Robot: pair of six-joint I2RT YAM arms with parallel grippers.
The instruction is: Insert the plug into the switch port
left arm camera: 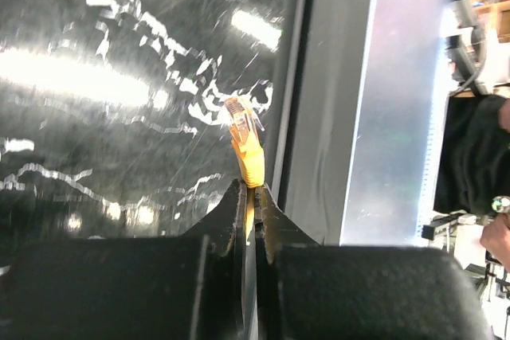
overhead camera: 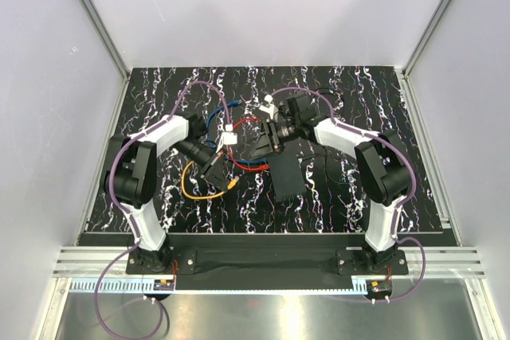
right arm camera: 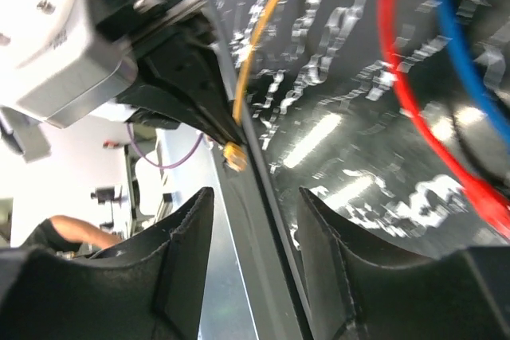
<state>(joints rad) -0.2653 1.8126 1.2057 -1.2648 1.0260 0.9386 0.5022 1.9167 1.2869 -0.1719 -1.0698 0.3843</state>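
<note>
Top external, near edge first: brushed steel shelf (overhead camera: 255, 312), ribbed aluminium rail (overhead camera: 88, 262), black base plate (overhead camera: 263, 260) carrying both arm bases. Beyond it is the tabletop (overhead camera: 171, 216), glossy black with white marble veins and strong glare in both wrist views. The left gripper (overhead camera: 221, 174) is pinched narrow on the orange boot of the plug (left arm camera: 243, 129). The clear tip sticks out past the fingertips, over the marble close to the table's near edge. An orange cable (overhead camera: 194, 190) loops back from it on the table. The black box (overhead camera: 287, 174) lies flat right of centre between the arms, near the plug but apart from it. The switch port in its edge can't be made out in any view. The right gripper (right arm camera: 255, 252) sits by the box's far left corner with its jaws about half open and nothing between them, looking toward the plug. Farther back a red cable (overhead camera: 247, 121) and a blue cable (overhead camera: 213, 117) tangle mid-table. White walls (overhead camera: 263, 5) close three sides, with aluminium frame posts (overhead camera: 96, 21) at the far corners. Left wrist view catches a person (left arm camera: 478, 141) in dark clothing off the table edge.
</note>
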